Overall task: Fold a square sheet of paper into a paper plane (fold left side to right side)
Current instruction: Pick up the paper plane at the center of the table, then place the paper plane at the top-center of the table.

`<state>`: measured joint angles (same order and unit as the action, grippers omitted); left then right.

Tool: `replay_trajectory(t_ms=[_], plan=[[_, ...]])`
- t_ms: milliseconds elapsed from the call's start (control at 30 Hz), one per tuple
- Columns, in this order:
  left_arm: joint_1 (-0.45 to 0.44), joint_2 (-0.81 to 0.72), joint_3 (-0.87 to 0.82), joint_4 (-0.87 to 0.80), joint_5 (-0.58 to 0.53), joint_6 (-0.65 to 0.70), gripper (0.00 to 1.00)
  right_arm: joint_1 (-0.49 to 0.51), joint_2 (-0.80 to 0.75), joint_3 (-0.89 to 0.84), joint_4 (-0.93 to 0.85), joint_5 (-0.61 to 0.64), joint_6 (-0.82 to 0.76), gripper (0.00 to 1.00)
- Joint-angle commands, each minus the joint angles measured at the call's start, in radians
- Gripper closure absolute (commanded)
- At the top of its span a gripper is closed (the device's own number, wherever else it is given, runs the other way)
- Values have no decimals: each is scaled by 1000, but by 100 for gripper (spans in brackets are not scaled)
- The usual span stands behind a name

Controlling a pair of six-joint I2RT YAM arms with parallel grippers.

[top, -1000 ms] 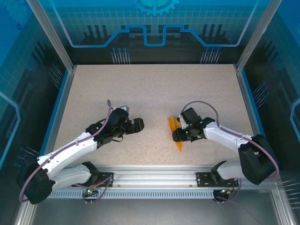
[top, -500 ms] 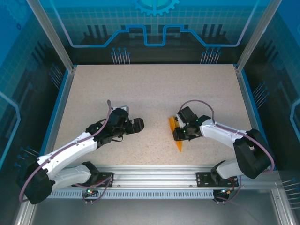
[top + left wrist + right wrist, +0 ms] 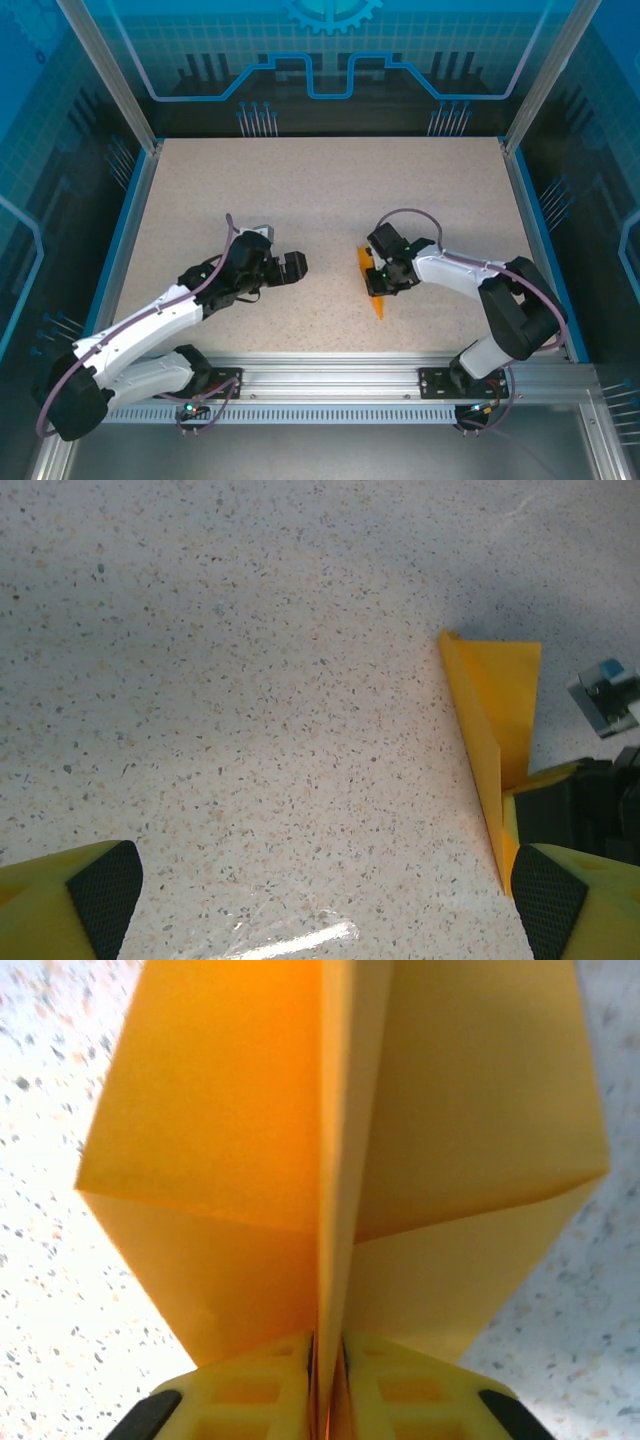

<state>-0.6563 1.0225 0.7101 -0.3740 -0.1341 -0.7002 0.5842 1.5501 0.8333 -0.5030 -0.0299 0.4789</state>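
Note:
The orange paper is folded into a narrow pointed paper plane (image 3: 378, 305) lying right of the table's middle, its tip toward the near edge. My right gripper (image 3: 375, 283) is shut on it from the right. In the right wrist view the yellow fingers (image 3: 240, 1400) pinch the upright centre crease, and the two wings (image 3: 210, 1140) spread out to either side. My left gripper (image 3: 297, 264) hovers a short way to the left, open with nothing in it. In the left wrist view its pads (image 3: 100, 895) stand wide apart over bare table, with the paper plane (image 3: 495, 705) at the right.
A speckled beige tabletop (image 3: 320, 190) is ringed by a blue rim and aluminium posts, with glass walls beyond. The arm bases sit on a metal rail (image 3: 330, 375) at the near edge. The right gripper's body (image 3: 590, 805) shows at the right of the left wrist view.
The right gripper has turned and shifted slightly left and away while coming down and closing on the paper, and its elbow has drawn inward. The left arm has hardly moved.

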Motion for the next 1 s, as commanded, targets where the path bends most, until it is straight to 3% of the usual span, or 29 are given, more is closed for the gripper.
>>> replay_trajectory(t_ms=[0,567,833,967], plan=[[9,-32,22,-29,18,56,1,-3,32,114,-65,21,43,91],[8,-113,21,-45,119,149,1,-67,645,1028,-484,191,41,92],[8,-140,12,-71,102,149,1,-90,836,1277,-607,184,29,91],[8,-149,9,-82,91,152,1,-92,878,1318,-623,163,27,90]])
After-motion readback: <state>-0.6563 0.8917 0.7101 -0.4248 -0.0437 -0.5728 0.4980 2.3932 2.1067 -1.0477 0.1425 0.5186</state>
